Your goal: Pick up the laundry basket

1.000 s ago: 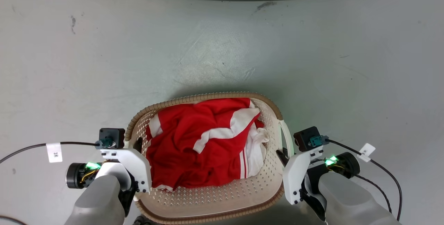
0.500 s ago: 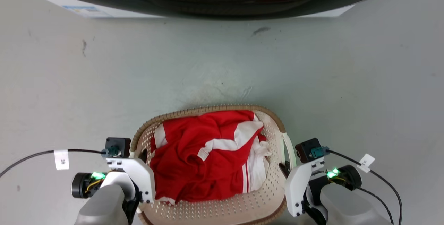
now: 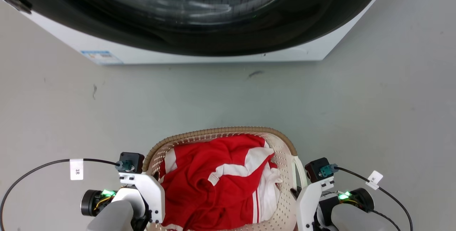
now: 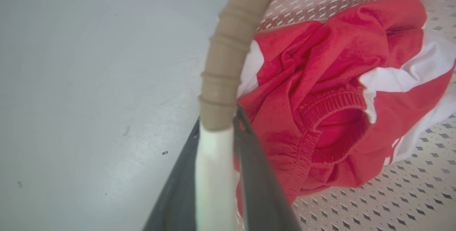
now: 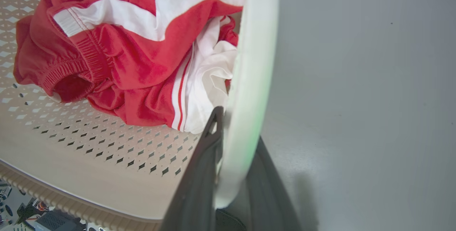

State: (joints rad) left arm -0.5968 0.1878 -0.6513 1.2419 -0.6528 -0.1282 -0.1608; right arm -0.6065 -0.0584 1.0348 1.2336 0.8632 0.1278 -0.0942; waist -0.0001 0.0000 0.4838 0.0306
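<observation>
The laundry basket (image 3: 221,132), cream with a brown woven rim, hangs between my two arms at the bottom of the head view, with a red and white garment (image 3: 221,181) inside. My left gripper (image 4: 217,120) is shut on the basket's left white handle (image 4: 213,174), just below the brown rim (image 4: 231,46). My right gripper (image 5: 237,127) is shut on the right white handle (image 5: 253,46). In the head view the left gripper (image 3: 154,179) and the right gripper (image 3: 295,192) press against the basket's two sides.
A white washing machine (image 3: 320,51) with a large dark round door (image 3: 199,10) stands straight ahead across the top. Grey floor (image 3: 374,117) lies between it and the basket. Black cables (image 3: 42,165) trail from both wrists.
The camera has moved: the washing machine has come into view and the floor marks look smaller and farther. The basket keeps its size and stays gripped between both grippers.
</observation>
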